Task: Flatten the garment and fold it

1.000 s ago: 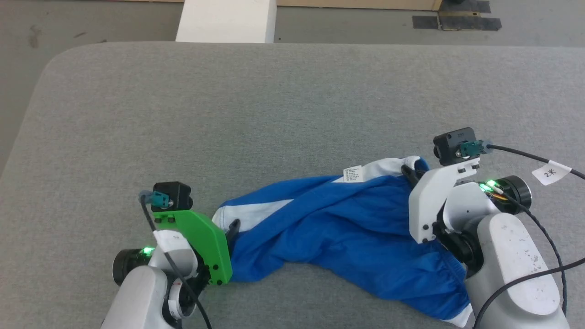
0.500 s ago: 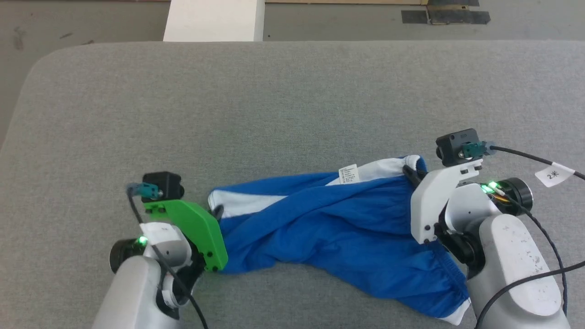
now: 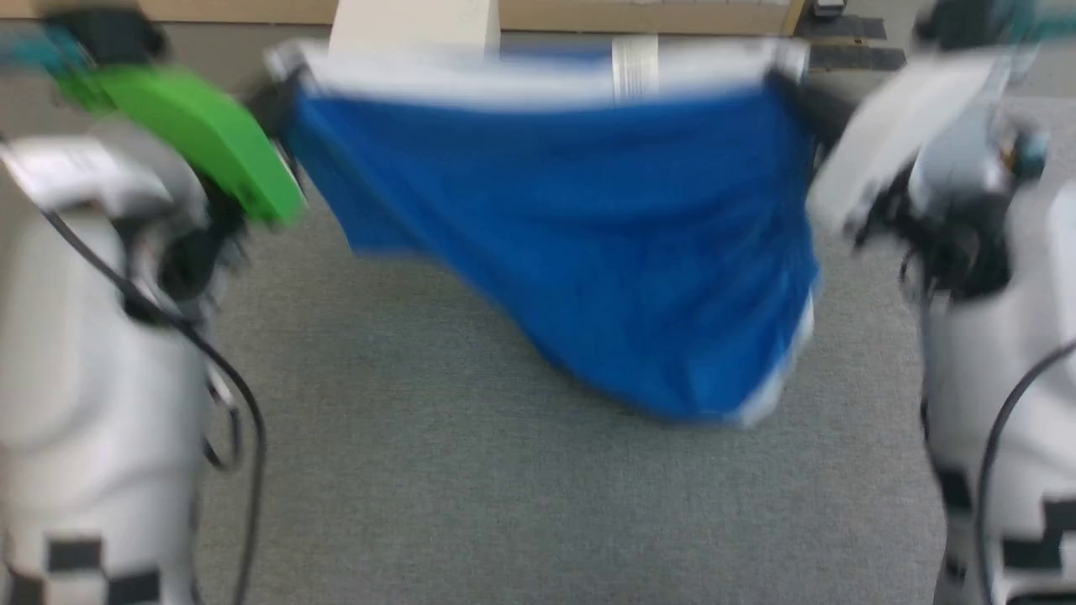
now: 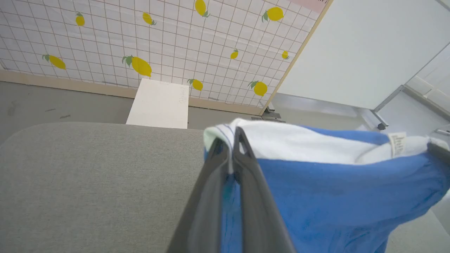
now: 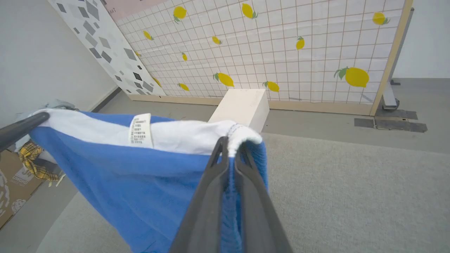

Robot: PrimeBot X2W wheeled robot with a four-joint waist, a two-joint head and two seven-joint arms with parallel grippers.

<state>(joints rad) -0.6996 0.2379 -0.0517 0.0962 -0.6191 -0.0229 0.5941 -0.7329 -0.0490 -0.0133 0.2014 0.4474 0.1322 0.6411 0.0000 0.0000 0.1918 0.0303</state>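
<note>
The garment (image 3: 572, 244), bright blue shorts with white trim, hangs stretched in the air above the grey table (image 3: 471, 504). Its white edge runs taut across the top, with a small white tag (image 3: 635, 63) on it. My left gripper (image 3: 273, 101) is shut on the left corner of that edge, and the left wrist view has the fingertips (image 4: 230, 142) pinching white trim of the garment (image 4: 334, 189). My right gripper (image 3: 799, 92) is shut on the right corner, its fingertips (image 5: 230, 146) clamped on the trim beside the garment's (image 5: 140, 189) tag (image 5: 140, 130). The blue body sags down to the right.
A white box (image 3: 416, 23) stands on the floor beyond the table's far edge, before a lemon-patterned grid wall (image 4: 158, 42). Dark tape patches (image 5: 390, 123) mark the floor at right. A cardboard box (image 5: 14, 186) with plaid cloth sits on the floor left of the table.
My left gripper shut on the garment's left corner. Both arms then rose and spread, lifting the shorts off the table and pulling the top edge taut. The head view has shifted and blurred.
</note>
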